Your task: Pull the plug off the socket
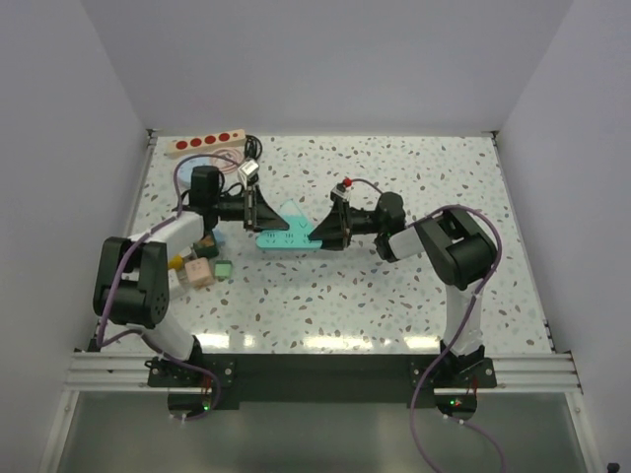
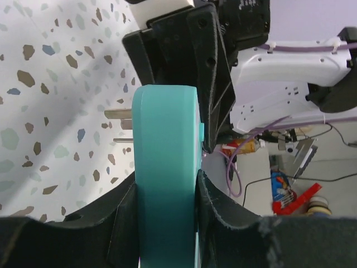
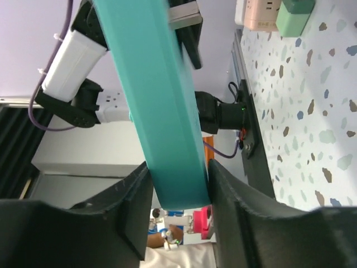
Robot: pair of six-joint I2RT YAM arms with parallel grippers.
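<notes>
Jaws of left gripper (image 2: 166, 190) clench, those of right gripper (image 3: 178, 173) release teal block (image 1: 286, 235); socket (image 1: 205, 143) far left; plug unclear, likely small, stiff; grip body, not cord.

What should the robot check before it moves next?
1. Left gripper grips the teal block: ok.
2. Right gripper is releasing its other end: ok.
3. A gripper at the strip: not ok; it lies untouched at the far left edge.
4. Anything plugged into the strip: cannot tell.
5. Pink block and green block clear of both grippers: ok.
</notes>
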